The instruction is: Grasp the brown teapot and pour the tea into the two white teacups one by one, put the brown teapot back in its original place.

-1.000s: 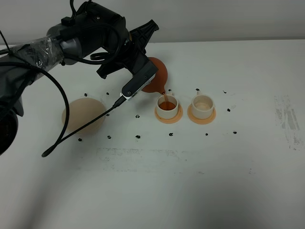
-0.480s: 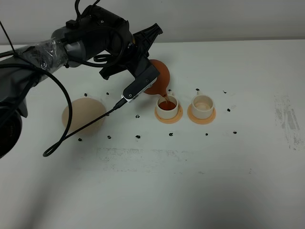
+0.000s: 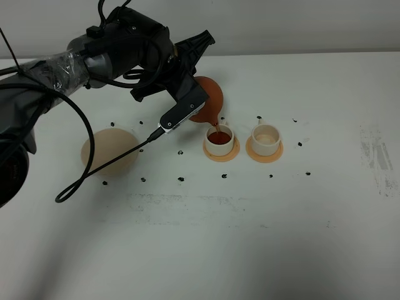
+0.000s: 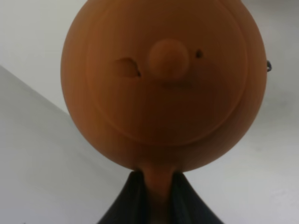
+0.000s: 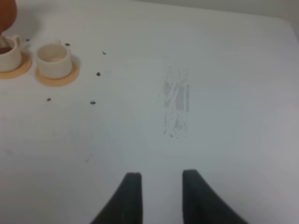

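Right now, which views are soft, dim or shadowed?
Left wrist: the brown teapot fills the frame, soft and dim toward the left pincer. Right wrist: mild blur, right pincer a dark silhouette. Exterior high: sharp, evenly lit, faint shadow on the table lower left.

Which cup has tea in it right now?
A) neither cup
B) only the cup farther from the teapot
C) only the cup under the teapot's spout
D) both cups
C: the cup under the spout of the brown teapot holds dark reddish tea, while the other cup shows only its pale inside.
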`<state>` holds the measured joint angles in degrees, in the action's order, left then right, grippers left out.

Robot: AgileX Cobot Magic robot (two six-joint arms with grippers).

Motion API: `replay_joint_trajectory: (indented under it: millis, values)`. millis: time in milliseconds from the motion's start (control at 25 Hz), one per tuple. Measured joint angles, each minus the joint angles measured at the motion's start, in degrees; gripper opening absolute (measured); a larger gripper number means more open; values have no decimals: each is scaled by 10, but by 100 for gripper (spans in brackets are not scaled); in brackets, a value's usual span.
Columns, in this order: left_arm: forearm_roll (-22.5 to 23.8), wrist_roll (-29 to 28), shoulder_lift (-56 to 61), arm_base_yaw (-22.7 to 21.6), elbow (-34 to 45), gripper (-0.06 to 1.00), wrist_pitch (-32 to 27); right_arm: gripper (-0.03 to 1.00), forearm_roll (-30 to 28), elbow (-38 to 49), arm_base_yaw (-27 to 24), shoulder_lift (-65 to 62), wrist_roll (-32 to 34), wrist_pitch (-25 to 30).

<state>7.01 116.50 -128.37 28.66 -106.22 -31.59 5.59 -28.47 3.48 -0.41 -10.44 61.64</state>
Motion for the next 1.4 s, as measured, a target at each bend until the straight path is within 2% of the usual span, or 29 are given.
replay_joint_trajectory:
  millis: [1400]
  values:
    - [0,19,0,1,0,13,12,23,0,0,0,0,0,0]
